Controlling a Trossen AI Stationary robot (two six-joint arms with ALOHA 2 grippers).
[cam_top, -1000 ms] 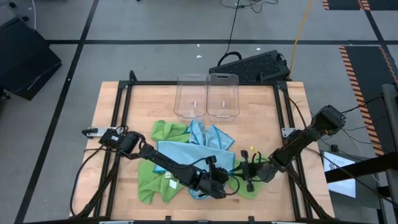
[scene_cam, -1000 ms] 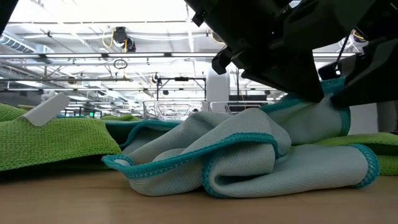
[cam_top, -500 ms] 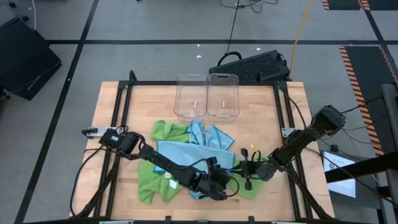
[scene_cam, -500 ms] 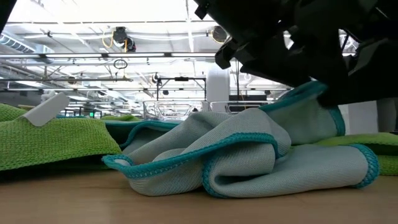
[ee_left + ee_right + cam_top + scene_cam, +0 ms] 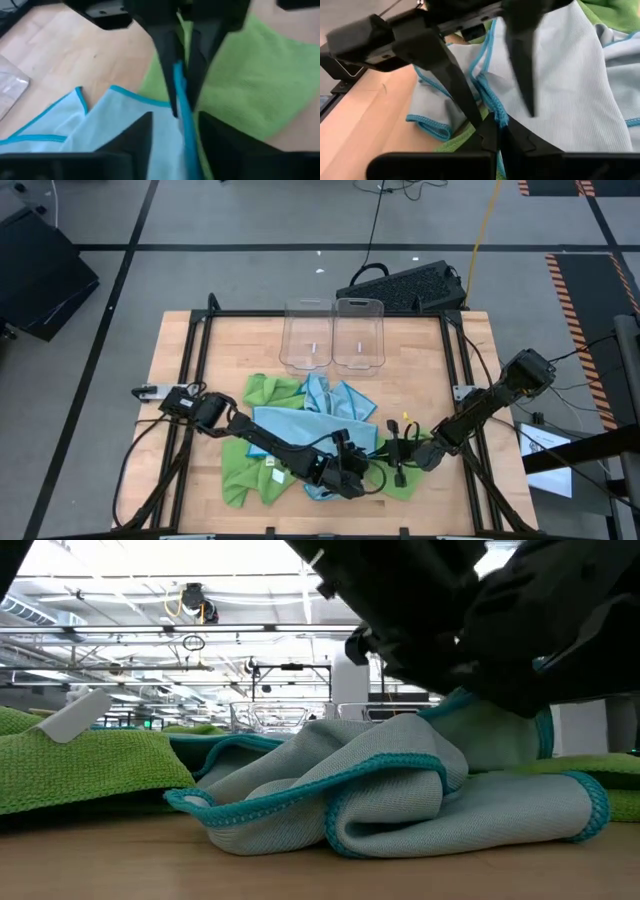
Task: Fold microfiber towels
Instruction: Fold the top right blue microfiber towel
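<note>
R hand (image 5: 495,122) pinched tight on light blue towel (image 5: 300,423) hem, bench (image 5: 420,370) 6 o'clock; L hand (image 5: 362,478) just beside, part-open, hem between fingers.

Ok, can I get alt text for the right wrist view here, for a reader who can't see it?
The right gripper is shut on the teal-stitched hem of a light blue towel. The left gripper reaches in from the other side, its fingers straddling the same hem. Bare wooden table shows beside the cloth.
</note>
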